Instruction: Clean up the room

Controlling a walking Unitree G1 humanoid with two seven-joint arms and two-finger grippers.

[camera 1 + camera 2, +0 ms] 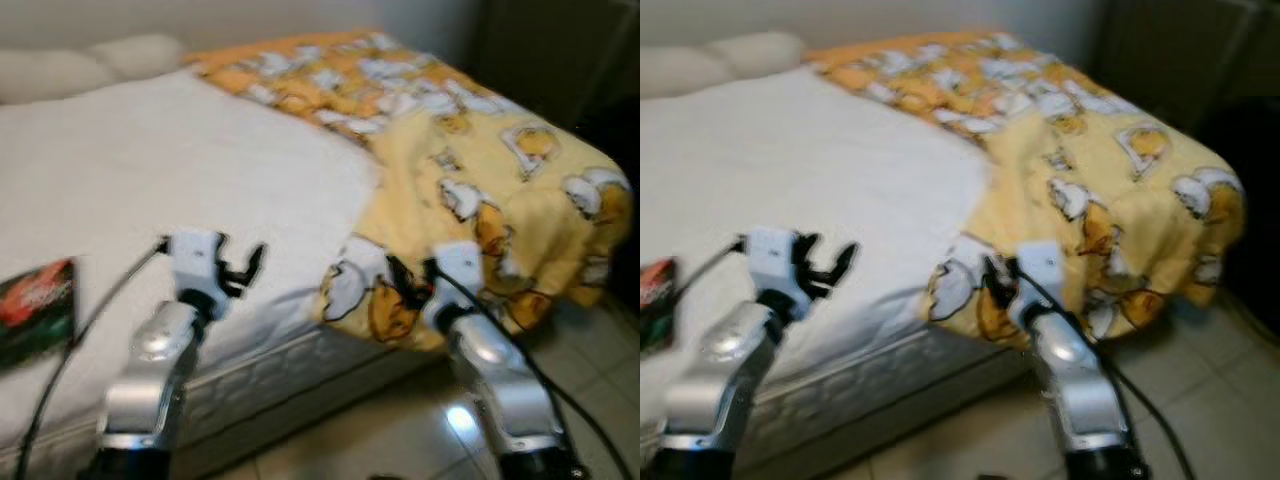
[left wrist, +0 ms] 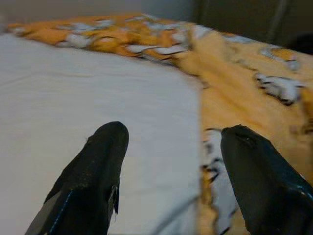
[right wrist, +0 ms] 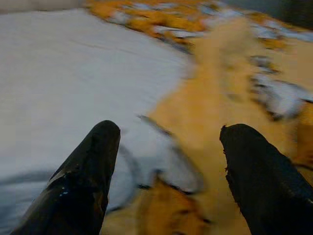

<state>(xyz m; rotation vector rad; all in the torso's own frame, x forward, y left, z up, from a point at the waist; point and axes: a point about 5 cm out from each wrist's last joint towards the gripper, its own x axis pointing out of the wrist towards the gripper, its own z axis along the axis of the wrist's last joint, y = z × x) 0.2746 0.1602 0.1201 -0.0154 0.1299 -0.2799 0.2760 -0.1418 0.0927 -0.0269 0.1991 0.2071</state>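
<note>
While both pairs of black fingers stand spread apart with nothing between them, the left gripper [image 1: 243,270] hovers over the bare white sheet near the front edge of the bed [image 1: 150,170], and the right gripper [image 1: 410,280] is right at the folded corner of the yellow blanket [image 1: 480,170], which carries a cartoon print in white and orange; whether it touches the cloth cannot be told. In the left wrist view the left fingers [image 2: 93,181] frame the line where white sheet meets blanket. That blanket lies bunched over the right half of the bed, its edge hanging over the side toward the tiled floor [image 1: 400,430]. Pale pillows [image 1: 90,62] lie at the far end. A dark red-and-green packet [image 1: 38,305] lies on the sheet, well left of the left arm.
</note>
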